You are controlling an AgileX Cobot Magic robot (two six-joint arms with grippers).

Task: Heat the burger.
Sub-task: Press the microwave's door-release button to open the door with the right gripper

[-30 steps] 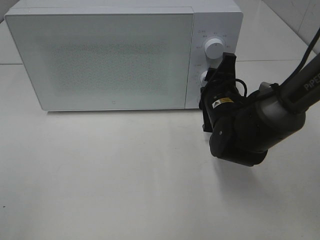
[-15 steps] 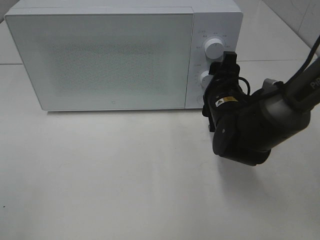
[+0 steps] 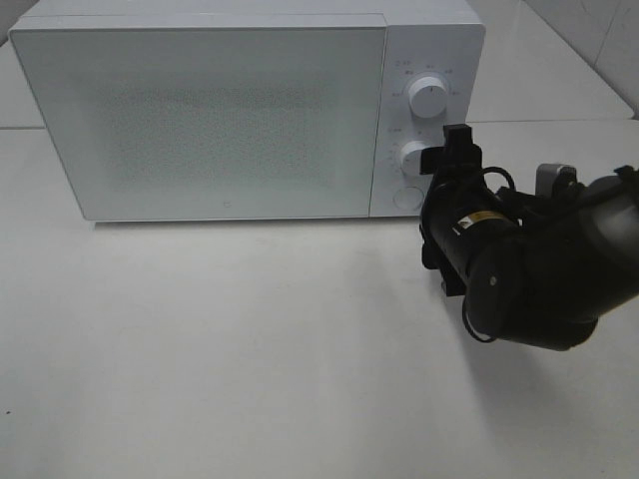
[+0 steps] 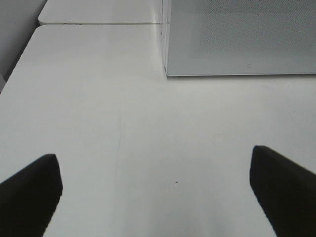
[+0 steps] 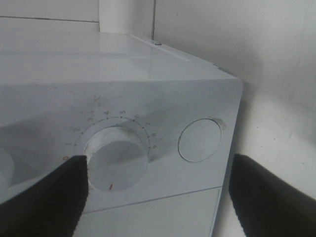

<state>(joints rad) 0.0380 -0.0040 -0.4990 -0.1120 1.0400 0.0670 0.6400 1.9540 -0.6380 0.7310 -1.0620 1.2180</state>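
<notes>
From where I stood, the burger was nowhere to be seen. The white microwave (image 3: 230, 120) sat on the worktop (image 3: 250, 339) with its door (image 3: 200, 115) shut, and the speckled glass hid whatever lay behind it. My guess was that the burger sat inside, though I could not tell.

The right tool (image 5: 158, 170) hung close in front of the control panel with its fingers spread wide and pinching nothing. In its own wrist view, one finger sat by the edge of the lower dial (image 5: 118, 159) and the other beyond the round button (image 5: 199, 139). The left tool (image 4: 154, 163) hovered over bare worktop, well apart from the microwave, also spread and empty.

I judged the burger would be light and soft. The glossy bun would dent under a hard squeeze, and the layers would slide apart if tipped. A gentle pinch across the sides, low enough to catch both bun halves and the patty, looked safest to me.
</notes>
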